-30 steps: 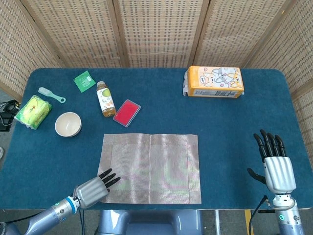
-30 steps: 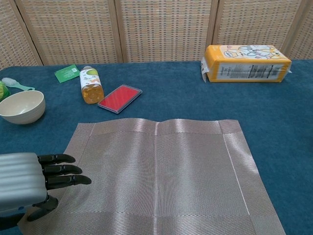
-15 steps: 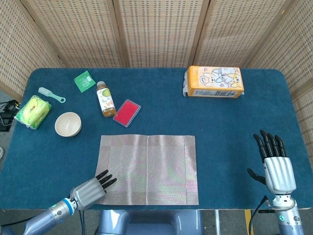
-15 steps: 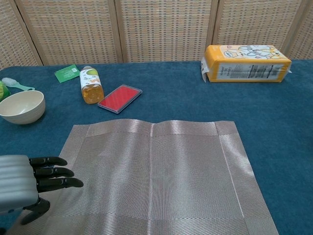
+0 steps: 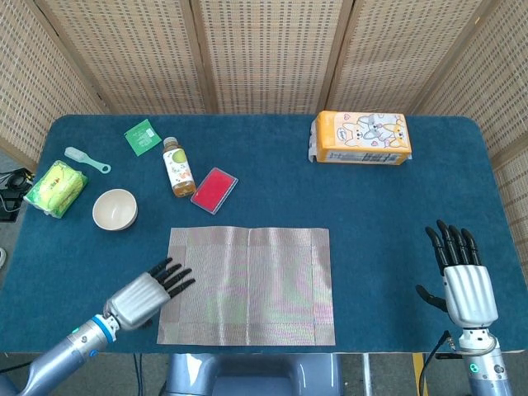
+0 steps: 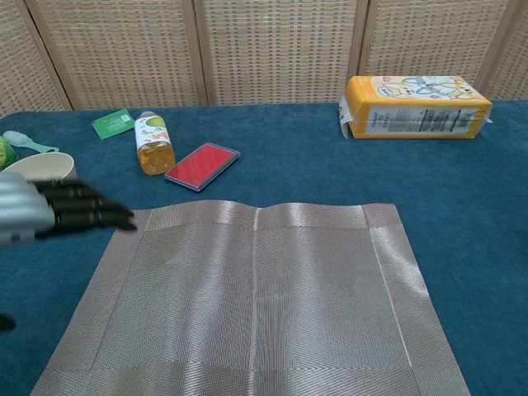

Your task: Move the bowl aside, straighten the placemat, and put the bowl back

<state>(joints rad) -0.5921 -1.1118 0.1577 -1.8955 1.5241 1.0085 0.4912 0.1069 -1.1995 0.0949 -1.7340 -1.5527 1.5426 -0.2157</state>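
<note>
Woven cane screens stand behind the table (image 5: 272, 157), which has a dark blue cloth top. On it the placemat (image 5: 247, 285) lies flat near the front edge, with its sides running about parallel to that edge. The bowl (image 5: 115, 209) stands upright on the blue cloth, off the placemat, beyond the left hand (image 5: 147, 292) and a little to its outer side.

That left hand holds nothing; its dark fingers (image 5: 172, 275) are stretched out and a little apart, and they point over the near left border of the placemat. In the chest view this hand (image 6: 37, 213) looks blurred and raised, and it does not touch the mat. The right hand (image 5: 460, 276) is well apart from the placemat, at the right front of the table, also empty with the fingers straight and spread.

Farther from the left hand than the bowl lie a bottle (image 5: 176, 167) on its side, a red flat case (image 5: 214, 190) and a green packet (image 5: 143, 136). An orange package (image 5: 360, 138) lies far beyond the right hand.
</note>
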